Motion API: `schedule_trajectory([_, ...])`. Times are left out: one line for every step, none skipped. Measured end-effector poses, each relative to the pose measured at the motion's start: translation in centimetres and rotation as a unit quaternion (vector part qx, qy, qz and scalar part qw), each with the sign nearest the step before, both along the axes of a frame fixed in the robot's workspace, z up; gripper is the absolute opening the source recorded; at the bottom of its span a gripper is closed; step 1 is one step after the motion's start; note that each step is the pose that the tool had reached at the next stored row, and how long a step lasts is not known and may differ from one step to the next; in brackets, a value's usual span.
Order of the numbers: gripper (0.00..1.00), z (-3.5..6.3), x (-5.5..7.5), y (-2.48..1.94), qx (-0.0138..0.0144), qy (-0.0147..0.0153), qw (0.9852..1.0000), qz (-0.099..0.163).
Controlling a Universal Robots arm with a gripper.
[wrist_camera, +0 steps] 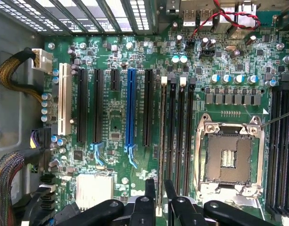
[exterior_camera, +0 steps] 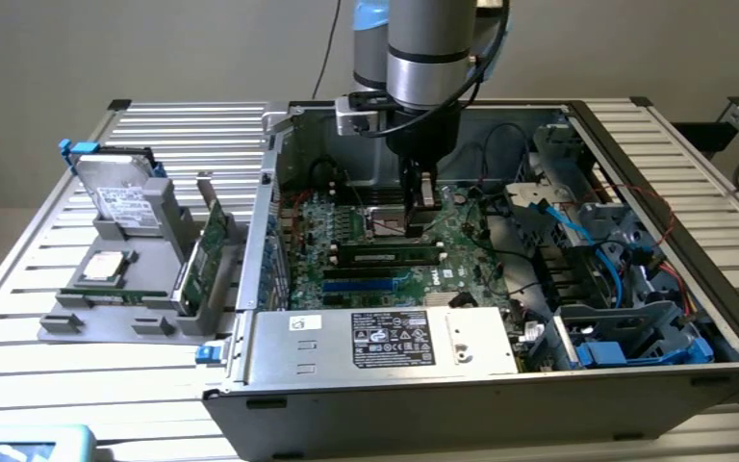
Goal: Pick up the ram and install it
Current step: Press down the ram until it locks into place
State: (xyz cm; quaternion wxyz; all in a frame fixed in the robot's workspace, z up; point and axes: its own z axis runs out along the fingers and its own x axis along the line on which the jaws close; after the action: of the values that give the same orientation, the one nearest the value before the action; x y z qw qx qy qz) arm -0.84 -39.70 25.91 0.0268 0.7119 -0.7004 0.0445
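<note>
A big open computer box [exterior_camera: 344,404] sits on the metal desk [exterior_camera: 177,135], from the desk's middle out toward the edge at the exterior view's right. A green board [exterior_camera: 460,236] lies flat on the floor of the box, and the robot arm [exterior_camera: 427,48] reaches down into the box from above. The ram [exterior_camera: 389,257] is a long thin green stick with black chips. It stands on its edge in a black slot near the middle of the board, between the board's middle and the silver power box [exterior_camera: 383,339] at the front edge of the box. The claw [exterior_camera: 420,204] hangs over the board, up above the ram and not touching it. Its two black fingers [wrist_camera: 150,197] stand a narrow way apart and hold nothing. In the wrist view the ram [wrist_camera: 161,141] looks like a thin line on the board [wrist_camera: 118,108], and one end of it shows in the gap of the claw [wrist_camera: 159,184]. Just beside the ram are three more black slots [wrist_camera: 182,132], and past them is the square silver chip socket [wrist_camera: 228,157]. On the ram's other side are a long blue slot [wrist_camera: 131,108] and a white slot [wrist_camera: 67,101]. Near the desk's edge at the exterior view's left, a grey rack [exterior_camera: 88,322] holds a hard drive [exterior_camera: 119,197] and a wide green card [exterior_camera: 212,245] standing up
</note>
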Motion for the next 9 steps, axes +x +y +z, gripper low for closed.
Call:
schedule_trajectory([0.22, 0.0, 0.0, 0.0, 0.0, 0.0, 1.0, 0.0])
schedule_trajectory([0.22, 0.0, 0.0, 0.0, 0.0, 0.0, 1.0, 0.0])
schedule_trajectory([0.22, 0.0, 0.0, 0.0, 0.0, 0.0, 1.0, 0.0])
schedule_trajectory([0.22, 0.0, 0.0, 0.0, 0.0, 0.0, 1.0, 0.0])
schedule_trajectory([0.19, 0.0, 0.0, 0.0, 0.0, 0.0, 1.0, 0.0])
schedule_trajectory([0.19, 0.0, 0.0, 0.0, 0.0, 0.0, 1.0, 0.0])
schedule_trajectory([0.13, 0.0, 0.0, 0.0, 0.0, 0.0, 1.0, 0.0])
schedule_trajectory([0.11, 0.0, 0.0, 0.0, 0.0, 0.0, 1.0, 0.0])
schedule_trajectory([0.11, 0.0, 0.0, 0.0, 0.0, 0.0, 1.0, 0.0])
